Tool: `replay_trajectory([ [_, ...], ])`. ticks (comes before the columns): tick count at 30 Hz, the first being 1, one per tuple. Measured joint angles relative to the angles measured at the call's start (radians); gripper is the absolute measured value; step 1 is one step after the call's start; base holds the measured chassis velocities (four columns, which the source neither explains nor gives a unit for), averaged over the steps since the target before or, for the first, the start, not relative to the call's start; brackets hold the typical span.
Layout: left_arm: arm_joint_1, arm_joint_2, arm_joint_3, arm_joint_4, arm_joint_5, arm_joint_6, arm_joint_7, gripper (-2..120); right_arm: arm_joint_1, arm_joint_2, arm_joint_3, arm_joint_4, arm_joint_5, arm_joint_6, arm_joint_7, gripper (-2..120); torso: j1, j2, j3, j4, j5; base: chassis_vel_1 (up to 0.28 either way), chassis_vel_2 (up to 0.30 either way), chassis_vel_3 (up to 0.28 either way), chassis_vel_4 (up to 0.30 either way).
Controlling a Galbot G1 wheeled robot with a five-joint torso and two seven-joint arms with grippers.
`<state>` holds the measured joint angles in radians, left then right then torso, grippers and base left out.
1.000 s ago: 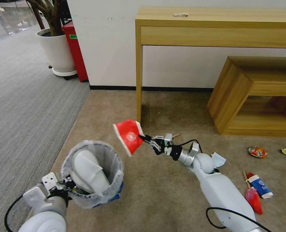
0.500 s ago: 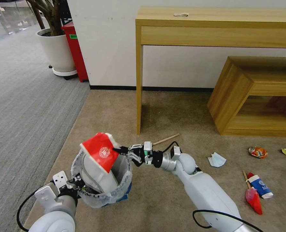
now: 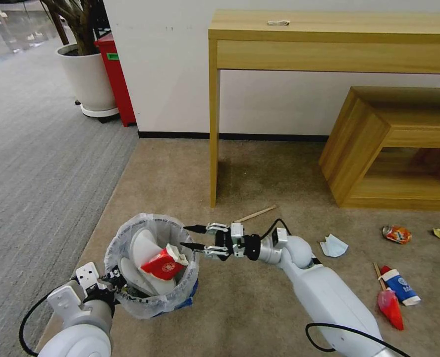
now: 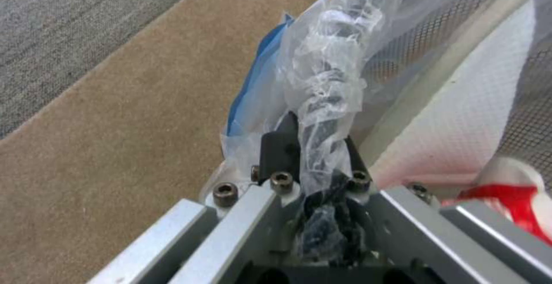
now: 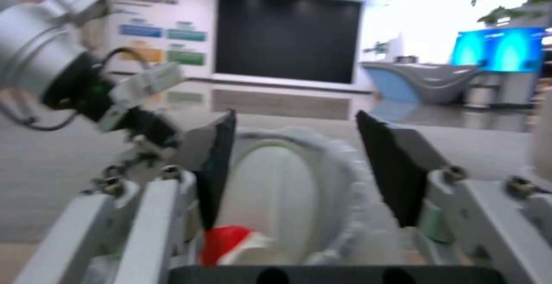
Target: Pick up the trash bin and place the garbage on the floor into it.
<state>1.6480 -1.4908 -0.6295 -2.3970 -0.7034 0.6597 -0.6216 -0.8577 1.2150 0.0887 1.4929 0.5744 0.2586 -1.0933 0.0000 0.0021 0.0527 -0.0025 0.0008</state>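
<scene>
Beige floor (image 3: 259,307): left hand (image 3: 112,280) grips trash bin (image 3: 150,272); right hand (image 3: 190,237) open above red cup (image 3: 164,264) inside.

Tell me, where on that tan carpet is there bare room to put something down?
Bare floor stretches from the trash bin to the wall, under the tall wooden table. Crowded: the right side, around the crushed can, wrappers, and white mask.

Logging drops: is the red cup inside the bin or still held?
Inside. The red cup lies in the trash bin beside a white slipper; the right gripper is open and empty at the rim.
</scene>
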Motion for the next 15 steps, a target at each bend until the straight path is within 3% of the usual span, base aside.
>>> replay_trajectory([
  [5,0.000,0.005,-0.015,-0.002,-0.013,0.001,-0.002,1,-0.035,-0.015,0.052,0.053,0.036,0.018,0.129,77,0.000,0.000,0.000,0.0001,0.0000,0.000,0.000,0.000,0.000],
  [7,-0.004,0.011,-0.033,-0.003,-0.030,0.001,-0.010,1,-0.066,-0.023,0.100,0.117,0.034,0.002,0.329,86,0.000,0.000,0.000,0.0002,0.0000,0.000,0.000,0.000,0.000],
  [8,-0.007,0.017,-0.046,-0.002,-0.035,0.002,-0.017,1,-0.088,-0.030,0.130,0.159,0.005,-0.019,0.479,93,0.000,0.000,0.000,0.0001,0.0000,0.000,0.000,0.000,0.000],
  [9,-0.007,0.017,-0.046,-0.002,-0.035,0.002,-0.017,1,-0.088,-0.030,0.130,0.159,0.005,-0.019,0.479,93,0.000,0.000,0.000,0.0001,0.0000,0.000,0.000,0.000,0.000],
  [11,-0.007,0.023,-0.059,0.000,-0.041,0.002,-0.023,1,-0.122,-0.039,0.169,0.201,-0.030,-0.018,0.703,99,0.000,0.000,0.000,0.0000,0.0000,0.000,0.000,0.000,0.000],
  [12,-0.007,0.023,-0.059,0.000,-0.041,0.002,-0.023,1,-0.122,-0.039,0.169,0.201,-0.030,-0.018,0.703,99,0.000,0.000,0.000,0.0000,0.0000,0.000,0.000,0.000,0.000],
  [15,-0.007,0.027,-0.071,0.001,-0.041,-0.001,-0.026,1,-0.180,-0.030,0.261,0.224,-0.052,-0.018,0.860,100,0.000,0.000,0.000,-0.0001,0.0001,0.000,0.000,0.000,0.000],
])
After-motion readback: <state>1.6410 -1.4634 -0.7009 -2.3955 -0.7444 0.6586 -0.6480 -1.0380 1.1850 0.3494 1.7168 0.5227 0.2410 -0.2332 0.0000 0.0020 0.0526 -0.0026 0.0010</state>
